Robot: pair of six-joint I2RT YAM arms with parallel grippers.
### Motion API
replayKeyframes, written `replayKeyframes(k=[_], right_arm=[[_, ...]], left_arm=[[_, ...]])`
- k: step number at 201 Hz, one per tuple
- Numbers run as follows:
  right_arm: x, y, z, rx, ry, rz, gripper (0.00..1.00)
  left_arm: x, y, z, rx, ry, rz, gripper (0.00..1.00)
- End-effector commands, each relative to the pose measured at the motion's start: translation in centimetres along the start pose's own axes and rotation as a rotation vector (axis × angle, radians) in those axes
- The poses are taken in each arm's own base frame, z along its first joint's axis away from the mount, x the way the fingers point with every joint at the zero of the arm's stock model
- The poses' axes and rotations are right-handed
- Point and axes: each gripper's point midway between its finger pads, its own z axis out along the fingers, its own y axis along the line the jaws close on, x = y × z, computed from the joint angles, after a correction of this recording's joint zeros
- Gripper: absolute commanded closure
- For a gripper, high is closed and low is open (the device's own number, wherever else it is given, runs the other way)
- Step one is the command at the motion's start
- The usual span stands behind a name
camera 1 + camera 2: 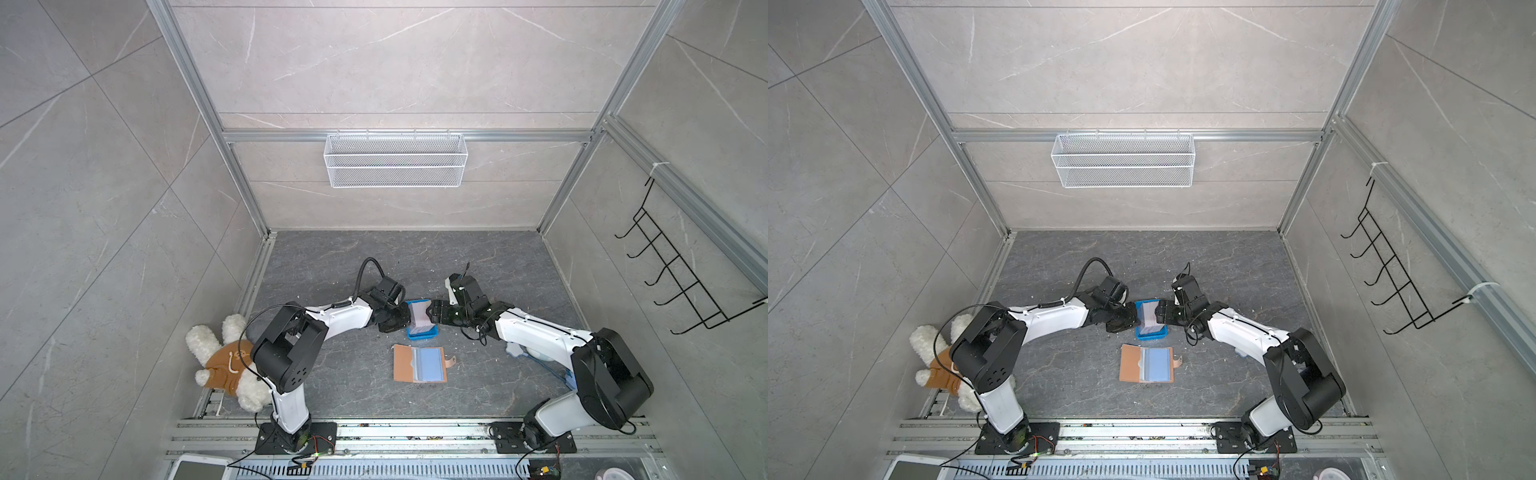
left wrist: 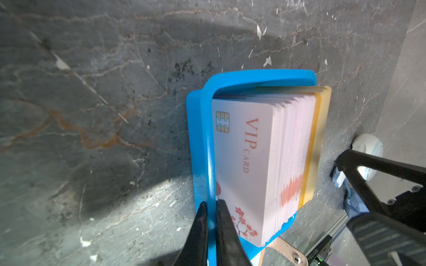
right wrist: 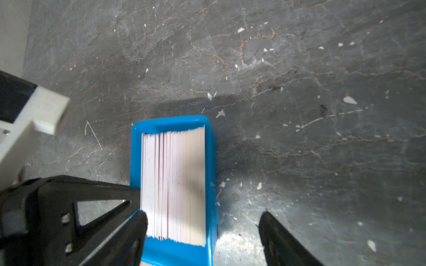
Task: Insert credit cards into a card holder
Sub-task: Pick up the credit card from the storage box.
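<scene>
– Nearest, along the front edge, what is that?

– That's a metal rail (image 1: 415,434) with both arm bases bolted to it. Just past it, beside the left arm's base, a white plush toy (image 1: 216,353) in a brown top lies on its side.

– Where is the card holder?

– It comes next, between the two arms. The card holder (image 1: 419,363) lies open and flat on the dark stone tabletop (image 1: 332,270). Its bluish sleeves face up and its snap tab sticks out toward the right arm's side. Neither pincer touches it.

– And the cards?

– Beyond the holder and a little apart from it, a blue tray (image 1: 422,336) holds the credit cards (image 1: 420,318). They stand on edge in a tightly packed row. In the left wrist view the facing card reads VIP CARD, with a chip and a red blossom print. A yellowish card sits at the other end of the row.

– What are the pincers doing?

– The left gripper (image 2: 211,205) is clenched on the tray's side wall, with the blue rim pinched between its two fingers. The right gripper (image 3: 202,214) is spread wide and grasps nothing. One of its fingers is right at the end of the stack, though I cannot tell whether it touches. The other is well outside the tray, over bare tabletop.

– Anything farther back?

– A white mesh basket (image 1: 395,160) hangs on the back wall. A black hook rack (image 1: 685,282) hangs on the wall on the right arm's side.
</scene>
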Motion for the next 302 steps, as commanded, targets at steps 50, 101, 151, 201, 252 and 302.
replayKeyframes(k=[50, 101, 151, 201, 252, 302], right_arm=[[0.0, -0.1, -0.4, -0.001, -0.012, 0.009, 0.22], [0.0, 0.3, -0.4, -0.018, -0.004, 0.003, 0.22], [0.3, 0.7, -0.9, -0.014, -0.003, -0.027, 0.21], [0.7, 1.0, -0.9, 0.019, 0.008, -0.058, 0.15], [1.0, 1.6, -0.6, 0.049, 0.018, -0.08, 0.08], [1.6, 1.7, 0.1, 0.083, 0.039, -0.093, 0.03]], left_arm=[[1.7, -0.6, -0.8, -0.006, 0.009, 0.0, 0.89], [1.8, -0.9, -1.1, -0.001, 0.001, 0.005, 0.87], [1.1, -1.1, -1.6, 0.007, -0.024, 0.014, 0.78], [-0.2, -1.7, -2.8, 0.056, -0.041, 0.043, 0.7], [-1.0, -0.8, -2.8, 0.075, -0.04, 0.036, 0.7], [-1.2, -0.4, -2.5, 0.094, -0.031, 0.032, 0.7]])
